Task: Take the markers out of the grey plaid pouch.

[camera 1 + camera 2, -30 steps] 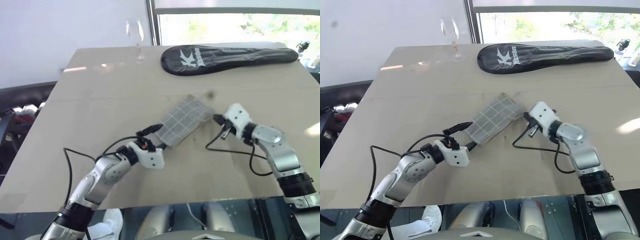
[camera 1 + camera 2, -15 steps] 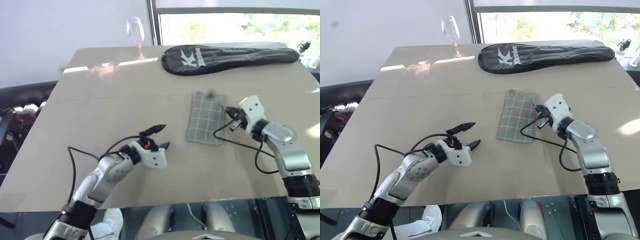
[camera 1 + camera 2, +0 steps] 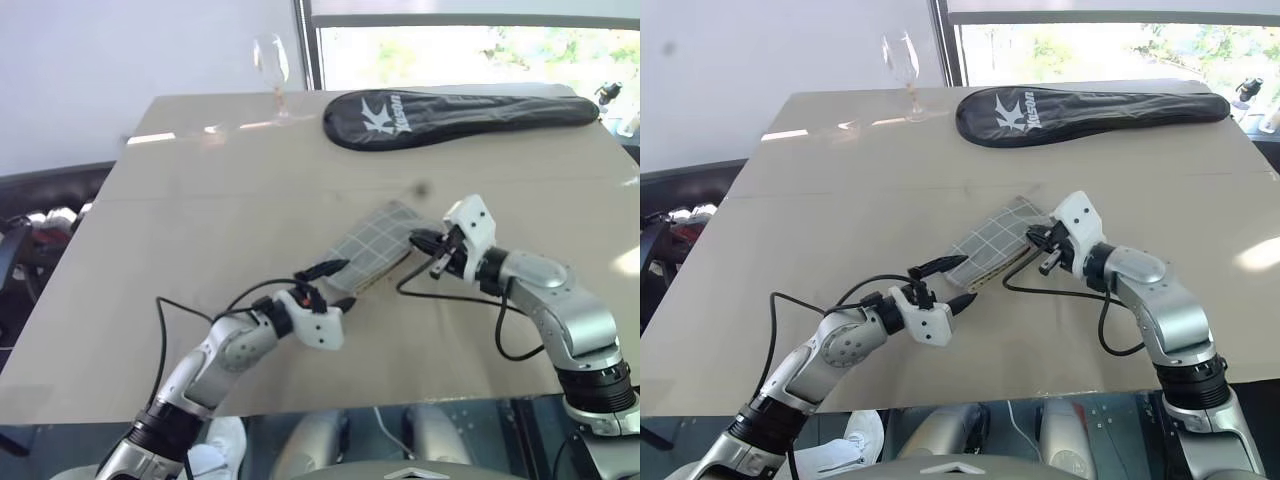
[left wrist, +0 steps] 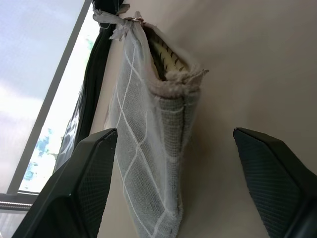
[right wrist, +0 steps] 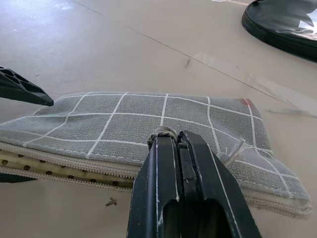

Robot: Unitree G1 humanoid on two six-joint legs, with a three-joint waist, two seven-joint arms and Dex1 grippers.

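Head views: small flat grey plaid fabric pouch [image 3: 372, 248] located mid-table on the beige tabletop [image 3: 200, 200], lying diagonally, far end toward the right. Right gripper [image 3: 418, 240] clamped shut on the pouch's far right end. Left gripper [image 3: 338, 280] at the pouch's near left end, two black fingers spread apart, one on each side of that end, gripping nothing. Long black racket cover [image 3: 455, 113] along the far edge, well apart from the pouch; clear stemmed wine glass [image 3: 270, 70] at the far edge, left of the cover.

Left wrist view: pouch end [image 4: 163, 124] between the parted fingers [image 4: 84, 178], not touching either (mouth gaping slightly, pale striped lining visible inside). No contents discernible.

Right wrist view: closed fingers [image 5: 183, 193] pinching a fold of the plaid fabric at the pouch's lower edge [image 5: 148, 124]. Zip seam partly open along the lower side, yellowish dotted lining showing. Tip of the other gripper's finger [image 5: 22, 89] just beside the pouch's far end.
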